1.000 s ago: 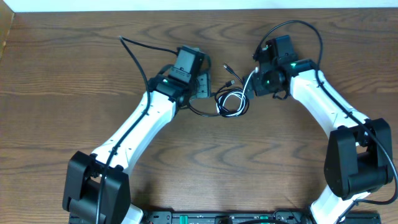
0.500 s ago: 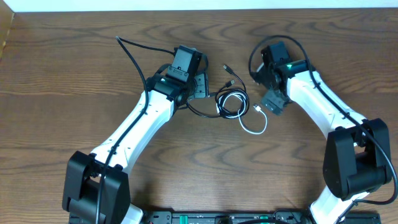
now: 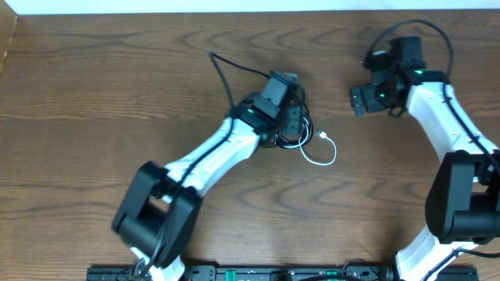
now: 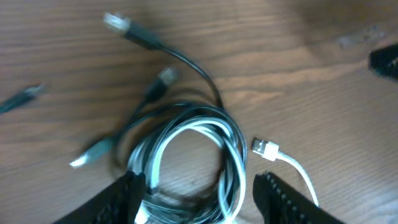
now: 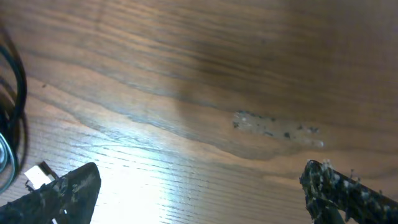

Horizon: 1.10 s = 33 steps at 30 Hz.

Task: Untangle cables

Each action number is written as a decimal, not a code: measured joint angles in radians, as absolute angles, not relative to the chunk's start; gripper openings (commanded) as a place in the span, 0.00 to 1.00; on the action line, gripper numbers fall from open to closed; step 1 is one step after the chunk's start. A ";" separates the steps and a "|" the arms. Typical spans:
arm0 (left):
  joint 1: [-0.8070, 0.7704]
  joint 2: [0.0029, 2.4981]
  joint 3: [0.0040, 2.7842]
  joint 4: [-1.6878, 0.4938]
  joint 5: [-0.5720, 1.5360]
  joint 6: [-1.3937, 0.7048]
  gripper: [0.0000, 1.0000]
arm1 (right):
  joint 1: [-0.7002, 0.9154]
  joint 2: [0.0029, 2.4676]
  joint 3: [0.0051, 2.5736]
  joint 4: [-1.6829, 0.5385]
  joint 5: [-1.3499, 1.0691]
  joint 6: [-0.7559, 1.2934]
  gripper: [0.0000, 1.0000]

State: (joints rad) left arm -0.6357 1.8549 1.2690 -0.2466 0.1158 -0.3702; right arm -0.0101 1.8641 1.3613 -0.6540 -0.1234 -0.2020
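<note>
Currently, the cables [image 4: 186, 163] are found near the middle of the counter [image 3: 94, 94], somewhat toward its far edge. They are gathered in one small coil, black and white strands lying together.

**Handling.** Both cords are judged light, thin and limp. No resistance is expected, but a pulled strand is likely to drag the whole coil across the wood. The black cable [image 4: 180, 58] leaves the coil with several free plug ends toward the far edge. The white cable [image 4: 297, 169] leaves as a loose loop toward the right edge, ending in a white plug [image 4: 264, 147]. A hold just behind a plug, or on a free tail, is judged best. The coil body is judged a poor place, since both cords could be pinched at once. The wrist view is blurred, so the crossings of the strands cannot be made out.

**Left hand** [image 4: 199, 194]. It is pointed down at the counter with its fingers [image 4: 121, 202] about half open. The coil's near side is straddled and nothing is held. No contact with the cords can be confirmed.

**Right hand** [image 5: 199, 190]. It is seen toward the far right corner, well apart from the cables. Its fingers [image 5: 59, 190] are spread wide over bare wood, and nothing is held.
</note>
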 measured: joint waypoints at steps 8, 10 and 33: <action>-0.682 1.998 1.269 -0.051 0.130 -0.415 0.52 | -0.064 1.864 1.362 -0.650 -0.320 -0.165 0.99; -0.690 2.016 1.269 -0.060 0.130 -0.418 0.48 | -0.064 1.864 1.362 -0.649 -0.336 -0.164 0.99; -0.770 2.079 1.271 -0.077 0.010 -0.444 0.07 | -0.064 1.864 1.362 -0.646 -0.364 -0.164 0.99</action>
State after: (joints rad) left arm -0.7696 2.0789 1.2713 -0.0769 0.0105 -0.4442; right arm -0.0643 1.8641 1.3624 -0.6464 -0.3641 -0.1638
